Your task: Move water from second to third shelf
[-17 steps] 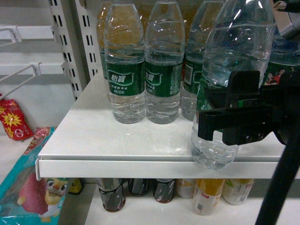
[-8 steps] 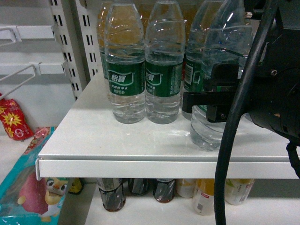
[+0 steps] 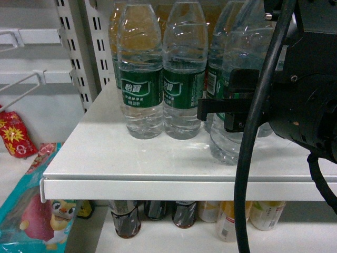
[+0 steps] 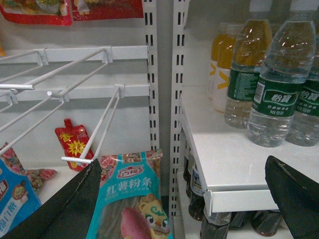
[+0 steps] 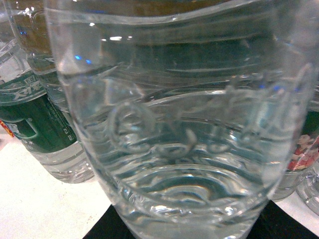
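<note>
The right gripper (image 3: 221,108) is clamped on a water bottle (image 3: 231,138), which stands on the white shelf (image 3: 131,158), just to the right of two other green-labelled bottles (image 3: 160,89). Whether its base rests on the shelf or sits just above it is hard to tell. In the right wrist view the held bottle (image 5: 184,139) fills the picture. The left gripper (image 4: 184,199) hangs left of the shelf with its fingers (image 4: 75,199) spread apart, holding nothing. Below the shelf stand dark bottles (image 3: 126,219).
</note>
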